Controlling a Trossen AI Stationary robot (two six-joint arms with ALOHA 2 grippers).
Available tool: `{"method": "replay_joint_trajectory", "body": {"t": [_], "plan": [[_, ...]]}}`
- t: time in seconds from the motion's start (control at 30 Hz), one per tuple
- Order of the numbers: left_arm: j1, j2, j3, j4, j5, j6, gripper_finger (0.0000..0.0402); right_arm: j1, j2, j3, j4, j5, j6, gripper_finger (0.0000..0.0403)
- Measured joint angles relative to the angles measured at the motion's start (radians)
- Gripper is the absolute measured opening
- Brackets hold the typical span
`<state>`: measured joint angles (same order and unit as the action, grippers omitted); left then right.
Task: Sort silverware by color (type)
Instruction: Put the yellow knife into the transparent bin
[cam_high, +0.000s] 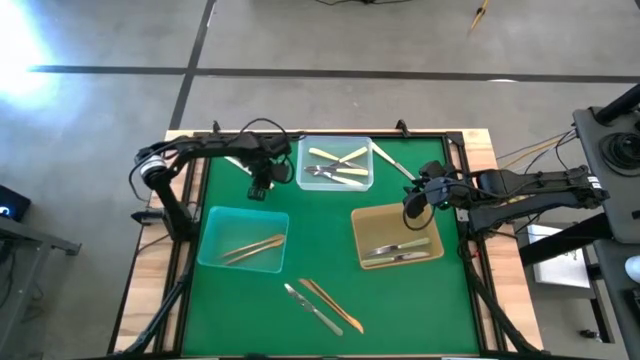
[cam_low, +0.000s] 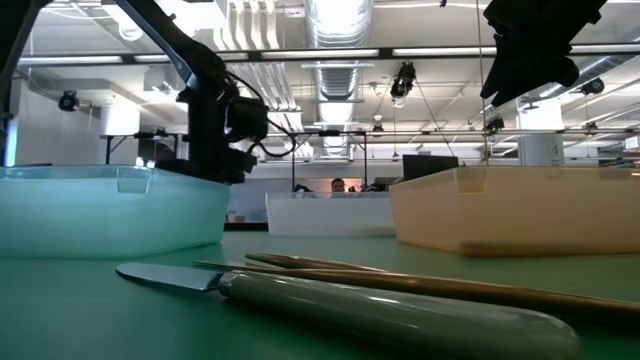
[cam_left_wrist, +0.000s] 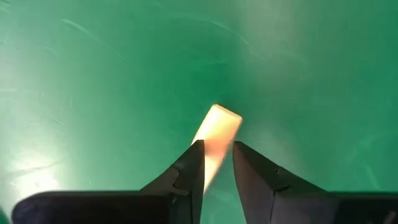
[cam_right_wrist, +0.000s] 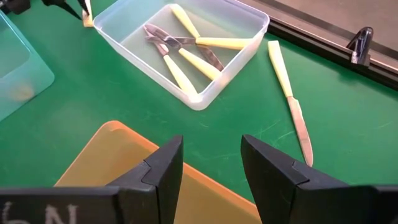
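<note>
My left gripper (cam_high: 258, 188) hangs over the green mat just left of the clear tray (cam_high: 300, 150) and is part open around a cream-handled utensil (cam_left_wrist: 217, 127). That clear tray holds several cream-handled pieces (cam_right_wrist: 186, 50). One more cream-handled knife (cam_right_wrist: 287, 93) lies flat on the mat to its right. My right gripper (cam_right_wrist: 211, 146) is open above the amber tray's (cam_high: 362, 222) far edge; silver pieces (cam_high: 400, 252) lie in that tray. Gold pieces (cam_high: 250, 247) lie in the teal tray (cam_high: 215, 225). A silver knife (cam_high: 310, 305) and two gold pieces (cam_high: 335, 305) lie flat near the mat's near edge. My left gripper has its two fingers part open over the cream handle, pointing down. The handle's blunt free end (cam_left_wrist: 225, 118) sticks out past the fingertips toward the mat. The utensil's other end shows to the left of the gripper in the high view. Whether the free end touches the mat, I cannot tell.
The raised black frame (cam_right_wrist: 323, 37) borders the mat on its far side. Open green mat (cam_high: 330, 230) lies between the three trays. The loose silver knife and two gold pieces fill the near middle in the low view (cam_low: 380, 310).
</note>
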<state>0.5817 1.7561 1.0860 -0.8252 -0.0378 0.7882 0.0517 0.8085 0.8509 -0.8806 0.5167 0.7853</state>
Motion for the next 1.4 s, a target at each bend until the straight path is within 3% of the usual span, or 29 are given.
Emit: {"method": "replay_joint_trajectory", "body": {"t": [0.53,0.97,1.4], "plan": [[0.004,0.028,0.103,-0.025,-0.006,-0.022,0.0108,0.0,0.0,0.0,0.0,0.0,0.0,0.0153],[0.039,0.03,0.06,0.067,-0.008,-0.022,0.0112,0.0,0.0,0.0,0.0,0.0,0.0,0.0153],[0.054,0.154,0.063,0.078,-0.002,-0.053,0.0112,0.0,0.0,0.0,0.0,0.0,0.0,0.0153]]}}
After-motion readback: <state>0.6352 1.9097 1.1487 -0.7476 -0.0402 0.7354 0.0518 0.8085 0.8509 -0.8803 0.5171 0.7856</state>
